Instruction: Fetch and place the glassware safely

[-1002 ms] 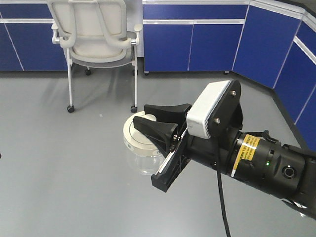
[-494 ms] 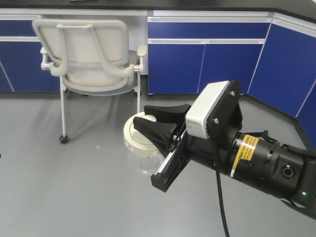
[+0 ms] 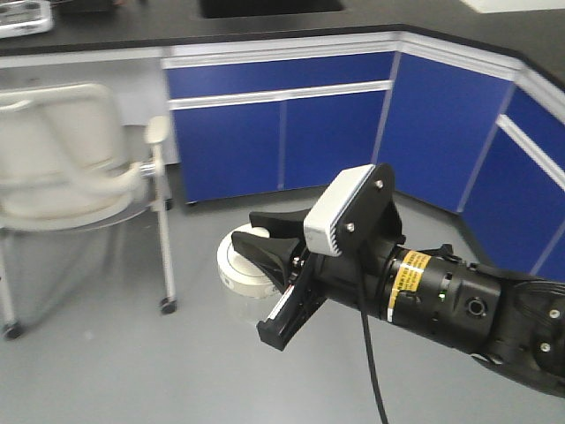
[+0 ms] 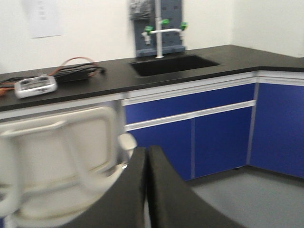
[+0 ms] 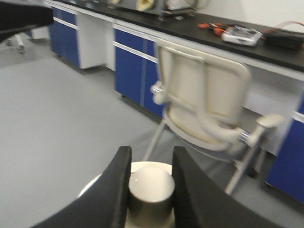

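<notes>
The glassware, a squat clear jar (image 3: pixel 240 307) with a round cream-white lid (image 3: pixel 235 266), hangs in the air above the grey floor. My right gripper (image 3: pixel 248 231) is shut on the lid's central knob (image 5: pixel 151 190), with one black finger on each side of it. The jar's glass body is hidden below the lid in the right wrist view, where the gripper (image 5: pixel 152 151) fills the lower middle. My left gripper (image 4: pixel 146 153) shows in its own wrist view and at the upper left of the right wrist view, with its jaws pressed together and nothing between them.
A cream office chair (image 3: pixel 62 168) on castors stands at the left. Blue cabinets (image 3: pixel 291 132) under a black counter (image 3: pixel 106 35) run along the back and turn a corner to the right. A sink with a tap (image 4: pixel 168 61) is set in the counter.
The whole view has swung: the chair has slid to the left edge and the cabinet corner now fills the back. The jar stays held in the right gripper as before.
</notes>
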Motion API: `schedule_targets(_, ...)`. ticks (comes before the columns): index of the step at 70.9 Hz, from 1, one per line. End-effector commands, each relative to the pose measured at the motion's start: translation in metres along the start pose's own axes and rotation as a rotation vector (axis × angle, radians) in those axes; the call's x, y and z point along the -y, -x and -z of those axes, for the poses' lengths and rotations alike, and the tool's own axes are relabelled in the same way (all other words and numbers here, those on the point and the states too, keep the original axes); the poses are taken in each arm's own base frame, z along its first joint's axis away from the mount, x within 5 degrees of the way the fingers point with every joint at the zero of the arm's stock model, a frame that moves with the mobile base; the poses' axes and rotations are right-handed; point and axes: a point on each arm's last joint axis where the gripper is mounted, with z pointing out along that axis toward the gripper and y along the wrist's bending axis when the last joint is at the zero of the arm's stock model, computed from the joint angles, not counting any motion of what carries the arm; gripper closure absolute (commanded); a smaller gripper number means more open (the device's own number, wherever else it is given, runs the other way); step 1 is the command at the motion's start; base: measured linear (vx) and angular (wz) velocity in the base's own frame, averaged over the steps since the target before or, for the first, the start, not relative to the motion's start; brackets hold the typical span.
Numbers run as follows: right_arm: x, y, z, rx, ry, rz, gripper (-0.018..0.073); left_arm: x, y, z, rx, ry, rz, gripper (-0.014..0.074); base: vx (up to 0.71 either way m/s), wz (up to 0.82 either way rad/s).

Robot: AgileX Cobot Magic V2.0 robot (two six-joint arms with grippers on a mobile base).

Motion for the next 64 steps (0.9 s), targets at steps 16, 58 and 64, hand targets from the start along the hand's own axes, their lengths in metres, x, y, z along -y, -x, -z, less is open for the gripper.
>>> schedule_targets(16, 0.003, -0.008, -0.018, 0.026, 0.031, -0.040, 0.0563, 0.000, 0.016, 0.000, 0.100, -0.002, 0.015, 0.0603, 0.24, -0.74)
schedule_targets(58, 0.022, -0.024, -0.045, 0.206, -0.075, -0.183, 0.0563, 0.000, 0.016, 0.000, 0.100, -0.002, 0.015, 0.0603, 0.17, -0.62)
schedule_targets(64, 0.021, -0.018, -0.044, 0.266, -0.055, -0.174, 0.0563, 0.000, 0.016, 0.000, 0.100, -0.002, 0.015, 0.0603, 0.11, -0.44)
